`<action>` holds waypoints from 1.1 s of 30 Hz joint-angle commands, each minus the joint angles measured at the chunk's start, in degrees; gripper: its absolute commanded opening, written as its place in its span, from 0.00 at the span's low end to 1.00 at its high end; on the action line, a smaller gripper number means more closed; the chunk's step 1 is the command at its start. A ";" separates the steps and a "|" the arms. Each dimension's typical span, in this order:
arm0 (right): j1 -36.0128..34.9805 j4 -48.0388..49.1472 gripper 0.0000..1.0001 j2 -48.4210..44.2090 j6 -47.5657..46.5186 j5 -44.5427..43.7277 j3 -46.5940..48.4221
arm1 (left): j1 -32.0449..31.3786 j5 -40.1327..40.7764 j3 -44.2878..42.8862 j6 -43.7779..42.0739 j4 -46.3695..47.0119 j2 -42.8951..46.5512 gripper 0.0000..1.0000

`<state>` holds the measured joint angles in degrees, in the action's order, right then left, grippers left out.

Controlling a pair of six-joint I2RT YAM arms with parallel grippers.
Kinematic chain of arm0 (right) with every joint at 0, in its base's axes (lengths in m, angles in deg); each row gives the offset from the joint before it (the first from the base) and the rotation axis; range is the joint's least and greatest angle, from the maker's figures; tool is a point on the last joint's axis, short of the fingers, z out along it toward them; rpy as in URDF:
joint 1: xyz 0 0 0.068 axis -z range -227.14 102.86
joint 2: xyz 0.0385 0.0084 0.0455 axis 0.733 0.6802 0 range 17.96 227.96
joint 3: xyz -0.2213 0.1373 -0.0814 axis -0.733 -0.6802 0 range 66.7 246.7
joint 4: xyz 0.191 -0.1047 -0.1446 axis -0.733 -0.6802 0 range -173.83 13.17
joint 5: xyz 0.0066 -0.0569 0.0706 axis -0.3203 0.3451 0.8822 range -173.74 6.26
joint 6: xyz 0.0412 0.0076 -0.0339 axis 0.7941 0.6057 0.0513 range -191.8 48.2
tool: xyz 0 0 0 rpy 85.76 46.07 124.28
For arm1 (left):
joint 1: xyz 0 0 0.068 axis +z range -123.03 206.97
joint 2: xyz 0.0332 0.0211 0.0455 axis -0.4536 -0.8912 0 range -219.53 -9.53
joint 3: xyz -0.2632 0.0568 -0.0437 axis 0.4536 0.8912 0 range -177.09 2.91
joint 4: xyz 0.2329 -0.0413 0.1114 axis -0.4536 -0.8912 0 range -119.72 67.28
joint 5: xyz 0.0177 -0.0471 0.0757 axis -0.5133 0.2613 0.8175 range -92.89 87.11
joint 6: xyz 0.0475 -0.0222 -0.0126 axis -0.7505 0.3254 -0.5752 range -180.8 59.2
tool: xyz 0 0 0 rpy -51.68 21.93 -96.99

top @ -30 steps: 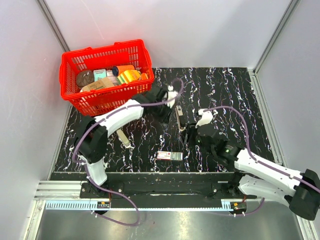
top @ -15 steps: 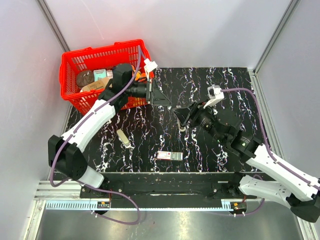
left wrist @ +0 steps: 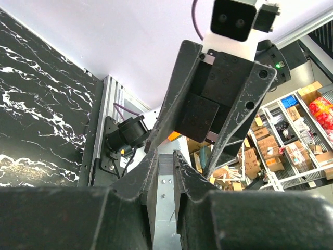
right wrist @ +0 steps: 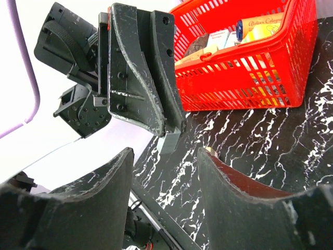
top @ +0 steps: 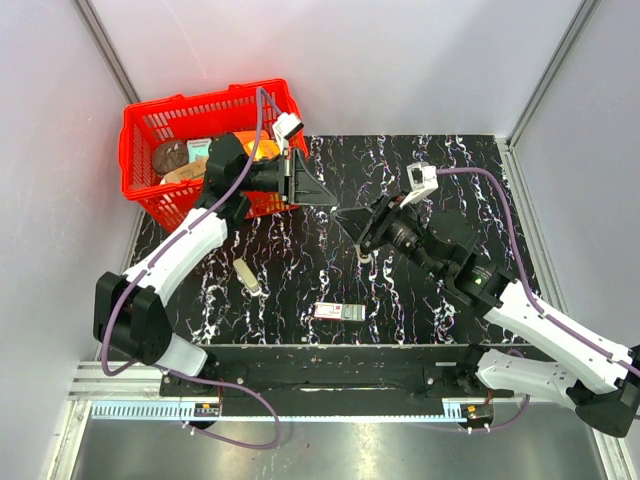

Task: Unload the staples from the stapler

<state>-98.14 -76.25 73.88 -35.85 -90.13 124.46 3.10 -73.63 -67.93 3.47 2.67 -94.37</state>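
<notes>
Black white-veined tabletop [top: 460,180]: slim pale stapler [top: 362,254] half hidden under right claw [top: 358,232].

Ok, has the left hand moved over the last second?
Yes. In the top view the left hand has moved up and left, and it is now beside the right corner of the red basket.

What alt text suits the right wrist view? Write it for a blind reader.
The left arm's claw, fingers together, points down at a black marbled table, framed by the right claw, open in the foreground. Behind stands a red basket holding boxes.
</notes>
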 commanded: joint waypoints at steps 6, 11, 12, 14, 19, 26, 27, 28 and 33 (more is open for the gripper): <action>0.55 5.66 0.53 2.26 4.92 2.52 3.32 | 0.50 -1.86 1.15 2.00 4.85 2.84 0.17; 1.26 6.01 0.50 2.70 6.33 3.58 3.07 | 0.94 -1.42 1.24 1.38 3.97 3.01 0.17; 1.34 6.45 0.50 2.62 6.77 3.75 2.63 | 0.94 -1.42 1.24 1.30 3.97 2.92 0.17; 1.61 7.15 0.49 2.53 7.38 4.19 1.92 | 1.03 -1.33 1.33 1.21 3.79 2.92 0.17; 1.87 7.68 0.48 3.05 8.61 5.07 0.78 | 1.46 -1.15 1.15 0.77 3.44 2.92 0.17; 2.31 8.12 0.47 4.02 9.58 5.95 -0.36 | 1.82 -0.89 0.89 -1.34 0.72 3.10 0.17; 2.31 8.38 0.47 4.11 9.58 5.95 -0.63 | 1.99 -0.80 0.89 -1.34 0.63 2.93 0.17; 2.40 8.39 0.47 4.20 9.58 5.95 -0.80 | 1.99 -0.80 0.89 -1.25 0.63 3.10 0.17; 2.58 9.17 0.47 4.55 9.94 6.22 -1.68 | 1.99 -0.89 0.62 -1.95 -0.25 3.28 0.17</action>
<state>-96.18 -70.61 78.38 -26.74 -85.50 123.15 4.73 -74.20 -66.78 2.95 2.14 -93.47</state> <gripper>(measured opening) 0.472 0.186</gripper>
